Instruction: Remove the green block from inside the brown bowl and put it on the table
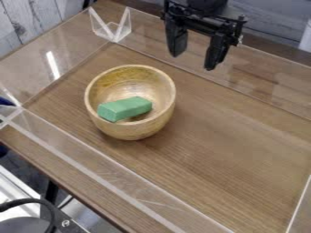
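The small green rectangular block [125,110] lies inside the round tan wooden bowl [161,117], nothing yet removed, as the black gripper [198,51], fingers spread and empty, hangs beyond the bowl above the brown wood-grain table [231,155].

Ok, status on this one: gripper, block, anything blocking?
Gripper open, empty, hanging above the far side of the table. Green block lying inside the brown bowl, untouched. Nothing between gripper and bowl.
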